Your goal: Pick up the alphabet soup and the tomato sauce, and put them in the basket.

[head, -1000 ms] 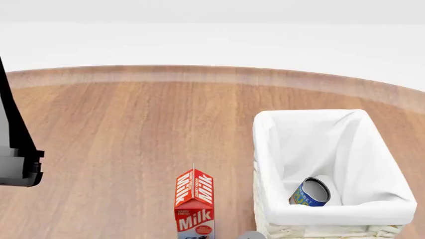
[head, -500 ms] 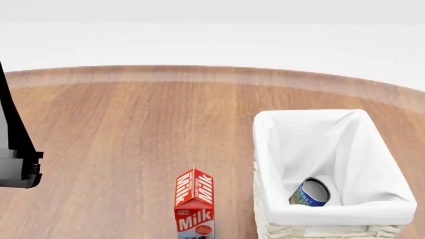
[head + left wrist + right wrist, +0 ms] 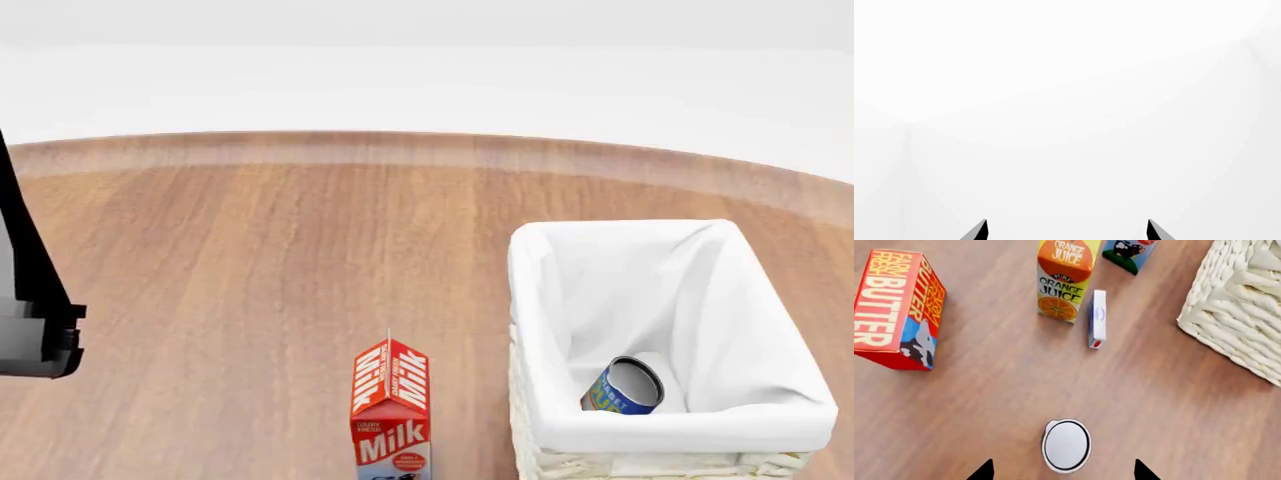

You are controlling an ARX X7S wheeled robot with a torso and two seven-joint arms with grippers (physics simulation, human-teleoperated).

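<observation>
Right gripper (image 3: pixel 1061 475): jaws apart, nothing held, poised above the sauce can (image 3: pixel 1066 445). Can: upright on the table (image 3: pixel 987 405), silver top showing, label hidden; probably the tomato sauce. Judged rigid, fairly light, smooth-sided and apt to slip; best gripped across the round wall, mid-height.
Nearby: juice carton (image 3: pixel 1066 279), butter box (image 3: pixel 895 307), small flat box (image 3: pixel 1098 318).
Left gripper (image 3: pixel 1066 232): jaws apart, empty.
Soup (image 3: pixel 622 386): lying in the basket (image 3: pixel 534 300); the milk (image 3: pixel 391 405) stands outside it.
</observation>
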